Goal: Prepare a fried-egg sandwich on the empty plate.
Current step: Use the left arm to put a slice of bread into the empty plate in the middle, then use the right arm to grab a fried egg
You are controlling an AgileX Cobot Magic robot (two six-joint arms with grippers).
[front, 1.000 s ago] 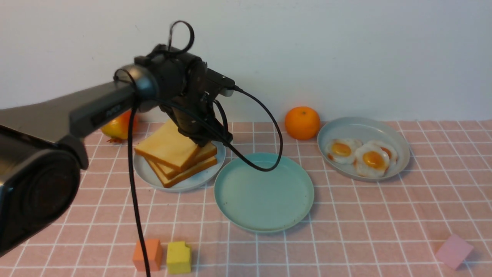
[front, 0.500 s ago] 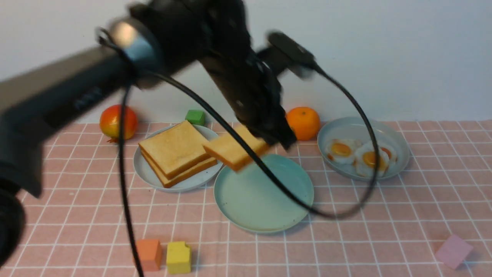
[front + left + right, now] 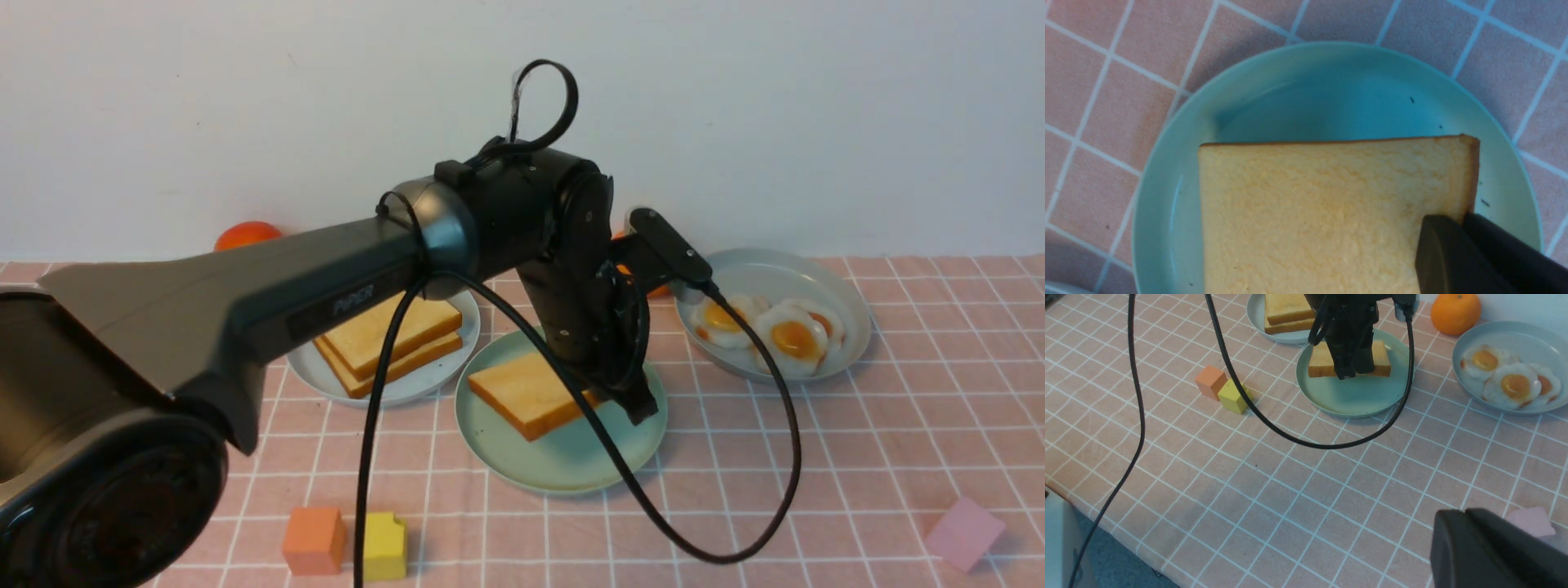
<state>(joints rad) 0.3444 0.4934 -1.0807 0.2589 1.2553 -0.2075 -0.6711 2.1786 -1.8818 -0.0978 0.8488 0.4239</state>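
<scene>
While left pincer (image 3: 639,408) pinches its edge, toast slice (image 3: 526,392) tilted, over mint-green plate (image 3: 571,469)

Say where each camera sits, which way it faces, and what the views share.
Front view: between the arms, facing forward; left arm crosses it.
Left wrist view: on the left arm, looking down at the toast slice on the mint plate; left tool shows.
Right wrist view: above the near cloth, facing the egg plate; right tool shows.
Shared: all see that toast slice and plate.

golden toast (image 3: 526,394), mint-green plate (image 3: 571,467), pink checked cloth (image 3: 816,457).
</scene>
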